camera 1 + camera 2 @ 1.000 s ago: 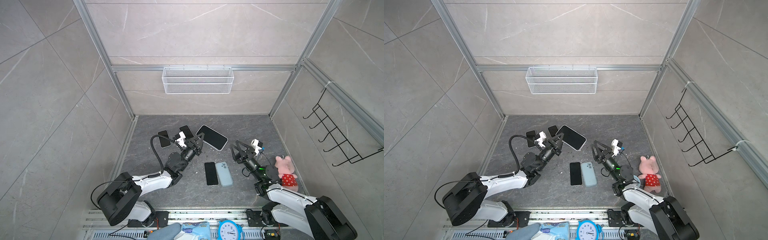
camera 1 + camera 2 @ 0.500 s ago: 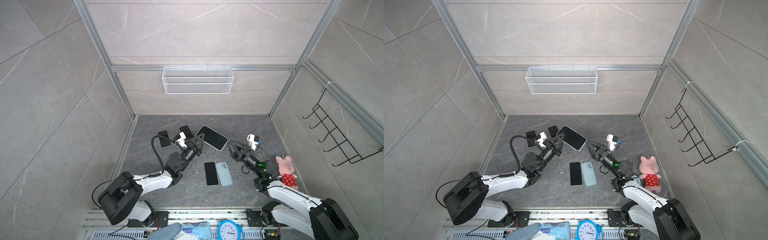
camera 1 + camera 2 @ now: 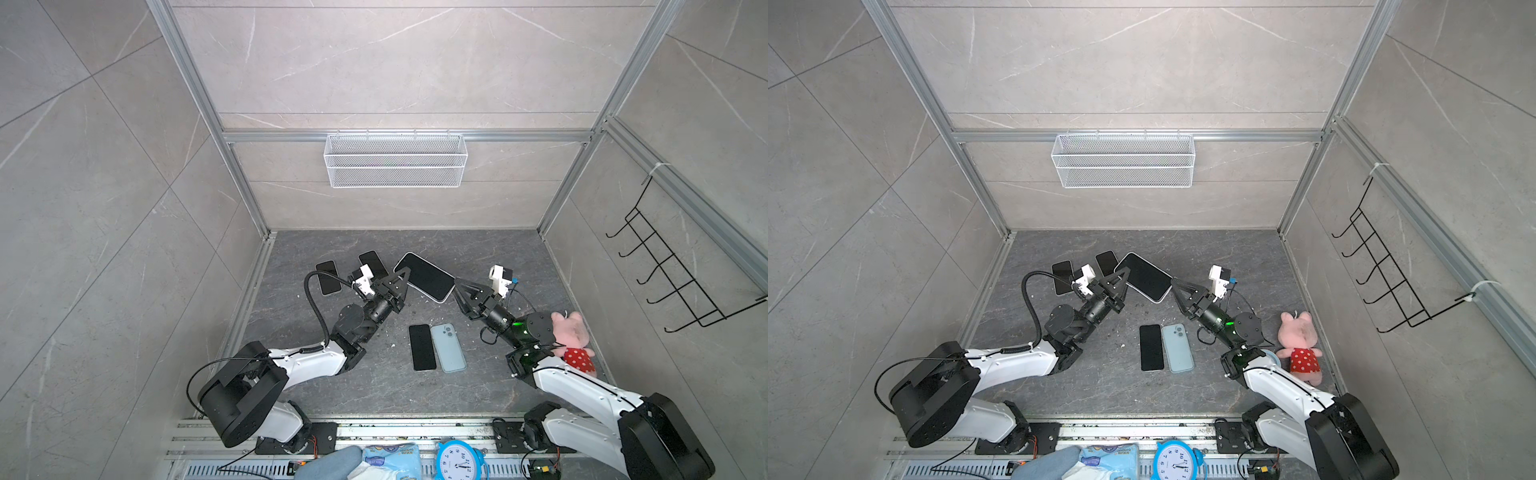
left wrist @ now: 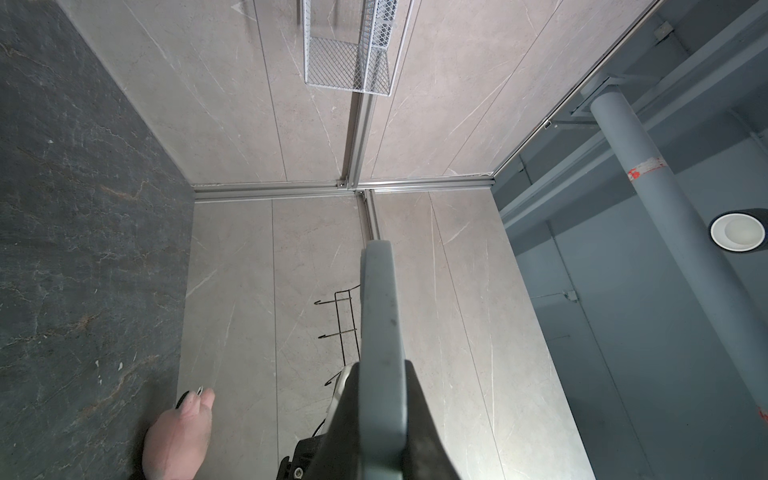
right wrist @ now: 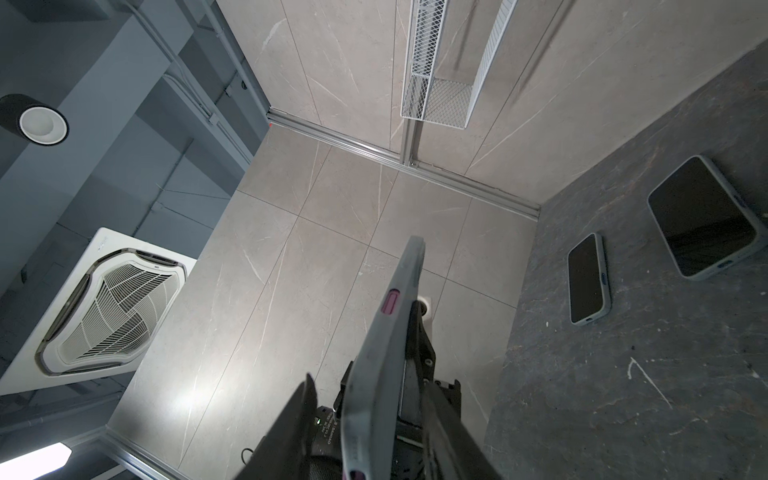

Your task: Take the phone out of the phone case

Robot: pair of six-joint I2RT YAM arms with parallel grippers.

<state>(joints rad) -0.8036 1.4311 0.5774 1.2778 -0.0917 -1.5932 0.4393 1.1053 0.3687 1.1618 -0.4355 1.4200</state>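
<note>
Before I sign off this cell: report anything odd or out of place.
A pink plush pig lies beside the right arm, unrelated to the task. White crumbs are scattered on the dark floor.

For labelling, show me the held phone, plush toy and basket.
held phone (image 3: 424, 275), in a top view, screen
plush toy (image 3: 569, 328), in a top view, head
basket (image 3: 395, 176), in a top view, front mesh

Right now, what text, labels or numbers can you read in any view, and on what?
"10", "11", "12", "1": hour numbers on the blue clock at the near edge; the lower dial is cut off.
Print on the packet beside it: too blurred to read.
White lettering on the motor label, right wrist view: too small to read.
</note>
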